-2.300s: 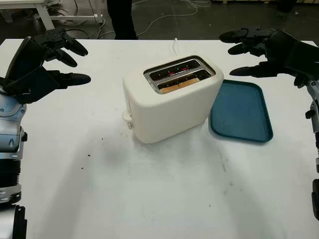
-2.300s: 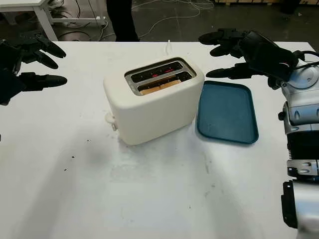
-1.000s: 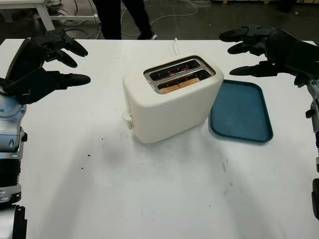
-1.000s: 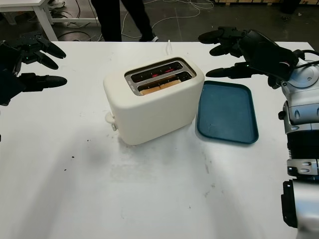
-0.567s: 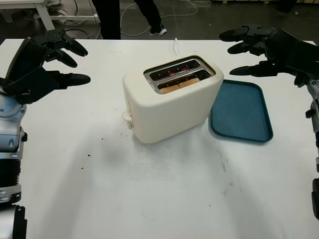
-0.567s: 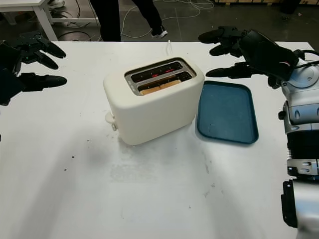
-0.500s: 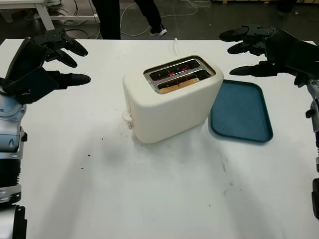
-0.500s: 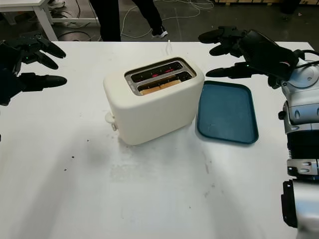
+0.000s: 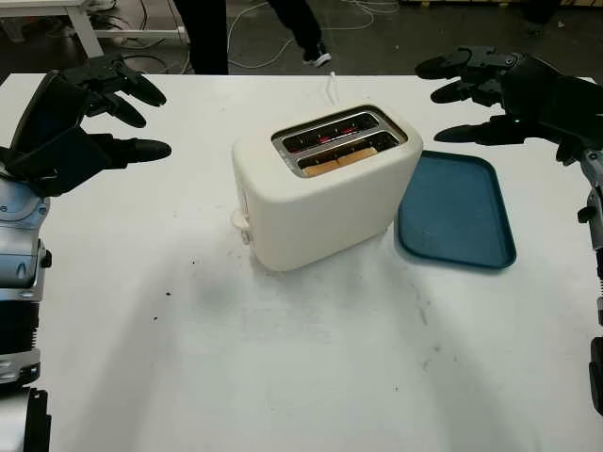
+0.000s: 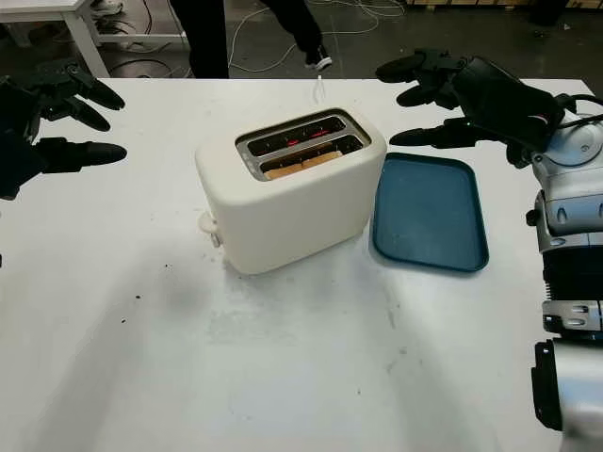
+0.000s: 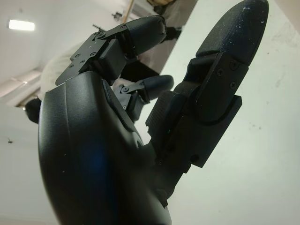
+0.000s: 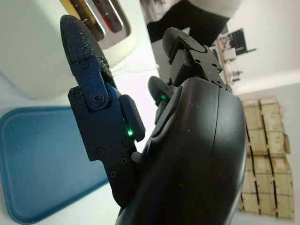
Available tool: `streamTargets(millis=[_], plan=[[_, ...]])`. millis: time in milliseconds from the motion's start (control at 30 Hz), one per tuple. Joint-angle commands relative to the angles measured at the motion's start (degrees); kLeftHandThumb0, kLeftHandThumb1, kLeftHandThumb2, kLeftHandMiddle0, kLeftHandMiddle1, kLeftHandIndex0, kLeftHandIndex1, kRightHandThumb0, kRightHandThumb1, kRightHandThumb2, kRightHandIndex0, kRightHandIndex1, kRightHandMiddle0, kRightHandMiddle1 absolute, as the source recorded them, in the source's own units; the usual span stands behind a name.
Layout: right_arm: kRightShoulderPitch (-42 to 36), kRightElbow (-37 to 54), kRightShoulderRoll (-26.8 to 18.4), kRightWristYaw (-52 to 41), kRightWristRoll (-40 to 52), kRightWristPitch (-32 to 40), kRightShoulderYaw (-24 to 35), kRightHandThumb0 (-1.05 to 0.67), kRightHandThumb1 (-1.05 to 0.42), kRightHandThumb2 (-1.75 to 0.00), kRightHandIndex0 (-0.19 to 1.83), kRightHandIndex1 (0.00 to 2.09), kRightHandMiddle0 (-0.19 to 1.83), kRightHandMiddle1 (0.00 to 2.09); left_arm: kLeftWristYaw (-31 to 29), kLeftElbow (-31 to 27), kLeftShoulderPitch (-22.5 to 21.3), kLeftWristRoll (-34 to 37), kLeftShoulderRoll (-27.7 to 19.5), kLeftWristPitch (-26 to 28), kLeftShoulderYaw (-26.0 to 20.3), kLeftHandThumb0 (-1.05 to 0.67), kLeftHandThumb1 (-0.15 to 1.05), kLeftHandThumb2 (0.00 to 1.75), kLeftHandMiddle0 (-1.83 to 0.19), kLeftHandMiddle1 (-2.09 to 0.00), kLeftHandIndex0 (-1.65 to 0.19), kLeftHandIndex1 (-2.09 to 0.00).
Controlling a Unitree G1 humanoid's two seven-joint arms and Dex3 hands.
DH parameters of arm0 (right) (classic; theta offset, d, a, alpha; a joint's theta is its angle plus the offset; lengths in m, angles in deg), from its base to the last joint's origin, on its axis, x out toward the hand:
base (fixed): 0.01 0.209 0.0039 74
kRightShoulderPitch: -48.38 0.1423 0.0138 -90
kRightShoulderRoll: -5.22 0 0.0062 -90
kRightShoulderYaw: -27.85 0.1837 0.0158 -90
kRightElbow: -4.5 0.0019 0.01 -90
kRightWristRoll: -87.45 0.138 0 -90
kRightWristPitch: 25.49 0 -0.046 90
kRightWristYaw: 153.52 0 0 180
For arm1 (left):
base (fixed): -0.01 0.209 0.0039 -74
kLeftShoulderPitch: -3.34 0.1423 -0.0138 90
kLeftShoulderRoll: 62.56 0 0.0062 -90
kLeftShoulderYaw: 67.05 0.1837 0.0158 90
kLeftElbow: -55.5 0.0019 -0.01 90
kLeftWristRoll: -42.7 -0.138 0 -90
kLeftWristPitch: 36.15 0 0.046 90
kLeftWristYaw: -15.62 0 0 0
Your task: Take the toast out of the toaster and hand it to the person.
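Only the person (image 9: 303,24) beyond the table's far edge has moved since the earlier frames: the legs have stepped along, and one shoe now lifts at about 12 o'clock, while both robot hands hang where they were. Left hand (image 9: 80,122) hovers open above the white table (image 9: 283,377) at about 10 o'clock from the toaster, holding nothing and touching nothing. Right hand (image 9: 513,99) hovers open at about 2 o'clock, above the far edge of a blue tray (image 9: 457,212), also holding nothing. A cream two-slot toaster (image 9: 320,193) stands upright near the table's centre, well apart from the left hand but near the right. Its long axis runs on a diagonal from 8 o'clock to 2 o'clock, its lever knob (image 9: 240,222) at the 8 o'clock end. One slice of toast (image 9: 337,160) sits down in the nearer slot, its tan top edge lying along the same diagonal; the farther slot shows red inside. The tray lies flat just beside the toaster at 3 o'clock.
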Motion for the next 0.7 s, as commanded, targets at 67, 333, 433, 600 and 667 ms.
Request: streamTargets(millis=[67, 333, 433, 600, 667], plan=[[0.62, 0.51, 0.44, 0.01, 0.70, 0.33, 0.26, -0.76, -0.78, 0.00, 0.00, 0.82, 0.18, 0.42, 0.22, 0.14, -0.37, 0.30, 0.03, -0.90, -0.17, -1.05, 0.73, 0.00, -0.45, -1.27, -0.50, -1.10], [0.67, 0.34, 0.39, -0.04, 0.57, 0.06, 0.15, -0.75, -0.78, 0.00, 0.00, 0.81, 0.16, 0.45, 0.28, -0.04, -0.31, 0.17, -0.01, -0.64, -0.17, -1.05, 0.73, 0.00, -0.47, -1.27, -0.50, -1.11], [0.60, 0.39, 0.44, 0.07, 0.63, -0.07, 0.24, -0.76, -0.79, 0.00, 0.00, 0.82, 0.16, 0.47, 0.43, -0.23, -0.24, 0.07, 0.05, -0.35, -0.17, -1.05, 0.73, 0.00, -0.47, -1.27, -0.51, -1.11], [0.62, 0.36, 0.26, -0.10, 0.50, -0.26, 0.14, -0.76, -0.79, 0.00, 0.00, 0.81, 0.14, 0.48, 0.30, -0.28, -0.16, 0.41, 0.17, -0.39, -0.30, -1.05, 0.73, 0.00, -0.47, -1.26, -0.50, -1.10], [0.66, 0.11, 0.44, -0.31, 0.91, -0.41, 0.31, -0.75, -0.79, 0.00, 0.00, 0.81, 0.14, 0.49, 0.23, -0.59, -0.11, 0.25, 0.02, 0.03, -0.24, -1.05, 0.73, 0.00, -0.46, -1.26, -0.50, -1.10]])
